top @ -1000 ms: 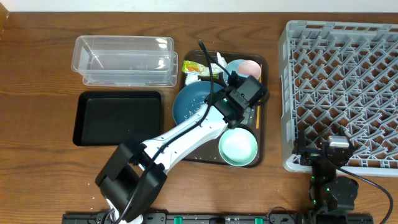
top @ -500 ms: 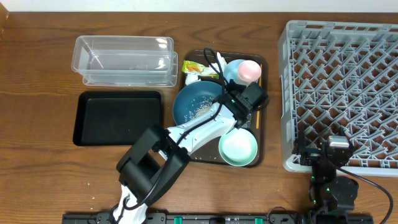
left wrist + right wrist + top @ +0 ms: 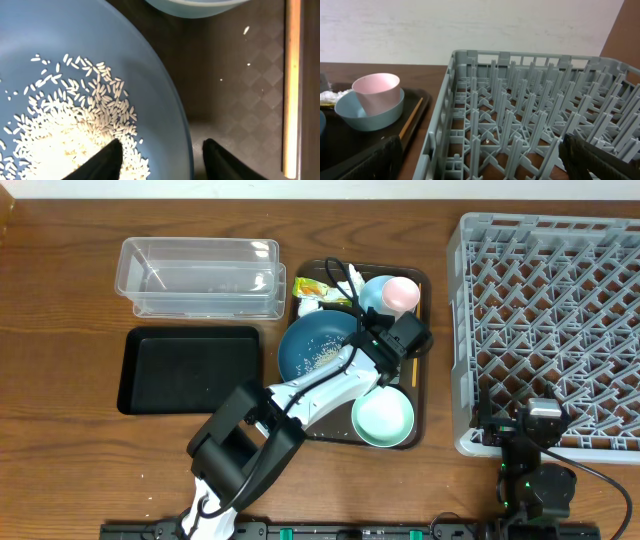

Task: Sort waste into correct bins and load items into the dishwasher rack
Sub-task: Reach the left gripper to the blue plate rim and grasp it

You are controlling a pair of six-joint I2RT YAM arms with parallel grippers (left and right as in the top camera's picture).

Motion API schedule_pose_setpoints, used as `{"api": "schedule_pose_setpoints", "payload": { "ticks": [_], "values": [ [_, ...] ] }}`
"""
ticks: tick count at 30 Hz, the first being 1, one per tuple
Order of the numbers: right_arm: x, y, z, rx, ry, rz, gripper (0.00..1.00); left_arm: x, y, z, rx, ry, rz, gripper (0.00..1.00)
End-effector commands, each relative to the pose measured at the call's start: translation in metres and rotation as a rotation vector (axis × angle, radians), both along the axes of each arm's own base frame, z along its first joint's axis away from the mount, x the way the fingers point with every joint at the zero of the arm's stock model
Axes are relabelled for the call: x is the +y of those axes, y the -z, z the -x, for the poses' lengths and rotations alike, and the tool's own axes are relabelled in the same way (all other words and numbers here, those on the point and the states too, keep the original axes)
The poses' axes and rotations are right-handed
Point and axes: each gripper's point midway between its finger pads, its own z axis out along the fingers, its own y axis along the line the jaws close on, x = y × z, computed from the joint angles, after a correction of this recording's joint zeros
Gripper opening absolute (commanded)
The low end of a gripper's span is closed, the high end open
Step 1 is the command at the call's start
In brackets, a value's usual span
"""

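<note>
brown tray point(image 3: 235, 100), left pincer point(image 3: 162, 146) straddling bowl point(image 3: 140, 60) rim

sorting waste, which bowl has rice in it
The dark blue bowl; the mint-green bowl is empty, the light blue bowl holds a pink cup.

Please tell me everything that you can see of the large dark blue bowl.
The large dark blue bowl is round, smooth and plain, perhaps of plastic. It stands upright on the brown tray and is the biggest dish there. A heap of loose white rice grains lies in its bottom, with some scattered up the wall. The left pincer straddles its rim, with one finger inside in the rice and the other outside over the tray. The jaws are not yet closed on the rim.
</note>
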Motion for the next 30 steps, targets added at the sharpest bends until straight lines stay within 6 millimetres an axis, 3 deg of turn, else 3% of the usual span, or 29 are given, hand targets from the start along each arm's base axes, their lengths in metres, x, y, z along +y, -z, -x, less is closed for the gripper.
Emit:
{"api": "schedule_pose_setpoints", "payload": {
  "ticks": [1,19,24,30],
  "values": [
    [-0.002,0.001,0.0,0.005,0.01,0.008,0.99,0.001,0.001,0.004,-0.007,0.0,-0.017,0.46],
    [-0.002,0.001,0.0,0.005,0.01,0.008,0.99,0.001,-0.003,0.005,-0.008,0.003,-0.016,0.06],
    [-0.002,0.001,0.0,0.005,0.01,0.008,0.99,0.002,-0.02,0.005,-0.024,0.003,0.002,0.06],
    [-0.002,0.001,0.0,0.005,0.01,0.008,0.99,0.006,-0.055,0.009,-0.056,0.002,0.039,0.06]
  ]
}}
